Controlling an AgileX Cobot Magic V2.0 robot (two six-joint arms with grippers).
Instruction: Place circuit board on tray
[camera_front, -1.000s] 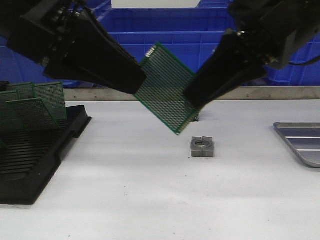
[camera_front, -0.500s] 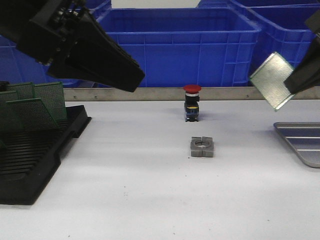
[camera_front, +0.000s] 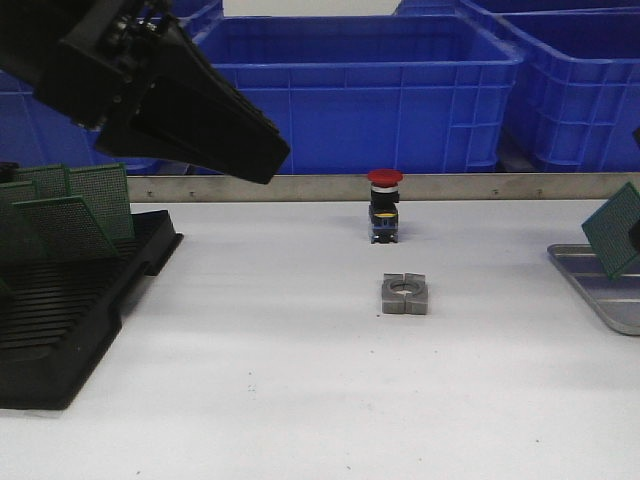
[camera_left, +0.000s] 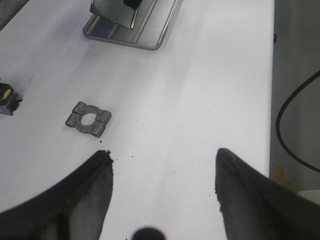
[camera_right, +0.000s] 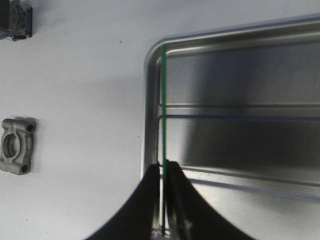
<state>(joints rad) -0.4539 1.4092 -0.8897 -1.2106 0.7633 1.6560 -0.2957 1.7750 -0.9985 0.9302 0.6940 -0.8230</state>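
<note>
The right hand (camera_right: 163, 172) is closed on the circuit board (camera_right: 163, 105); its two dark fingers (camera_right: 147, 200) press the thin green board from both sides, and in the right wrist view the board shows only as a narrow green line, seen on its edge. The board stands out straight from the fingertips, over the tray (camera_right: 240, 75), near the tray's rim on the side that faces the middle of the bench (camera_right: 85, 90). In the front view the board (camera_front: 613, 230) is tilted, and its lower corner hangs over the far part of the tray (camera_front: 590, 275). I cannot tell if the board touches the tray floor.

The left hand (camera_left: 162, 165) is partly open and holds nothing; its fingers (camera_left: 97, 172) hang above the white bench. Just ahead of its fingertips, a little to one side, lies a small grey metal clamp block (camera_left: 88, 119) with a round hole. Far beyond this hand are the tray (camera_left: 125, 40) and the board (camera_left: 114, 11) over it.

A push button with a red cap (camera_front: 384, 205) stands on the bench, well apart from both hands. A black slotted rack (camera_front: 60, 310) with other green boards (camera_front: 65, 215) sits below the left hand, on its outer side.
</note>
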